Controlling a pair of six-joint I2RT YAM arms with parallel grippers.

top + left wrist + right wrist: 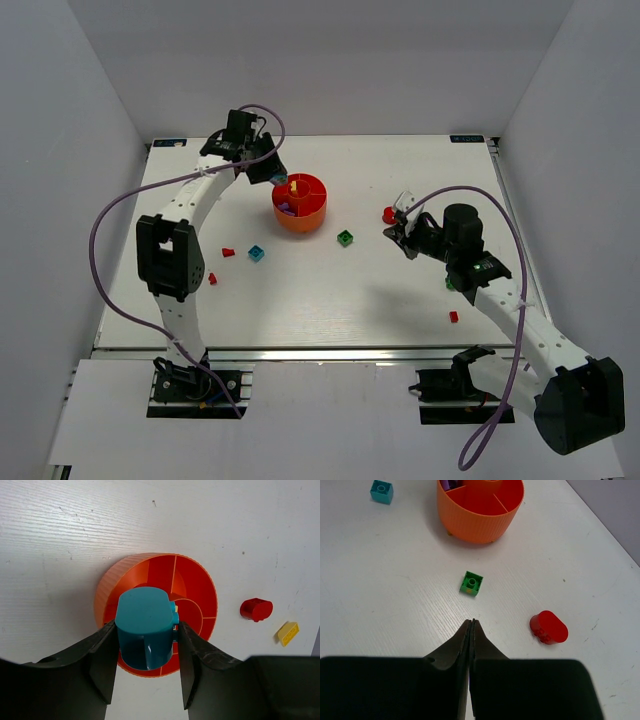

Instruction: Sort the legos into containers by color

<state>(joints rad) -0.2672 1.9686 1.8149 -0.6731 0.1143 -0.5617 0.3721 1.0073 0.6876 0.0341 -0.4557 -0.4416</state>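
Two sets of fingers, two stories. My left fingers [100, 660] are pinching a rounded cyan brick [147, 625] between them, hanging over the red-orange bowl [107, 587] near its central cup; which wedge lies under it I cannot tell. My right fingers [462, 647] are pressed together with nothing between them, above the tabletop [380, 610]. A green brick [471, 582] lies just ahead of their tips, and a red rounded brick [549, 627] sits to the right in my wrist view, both apart from them.
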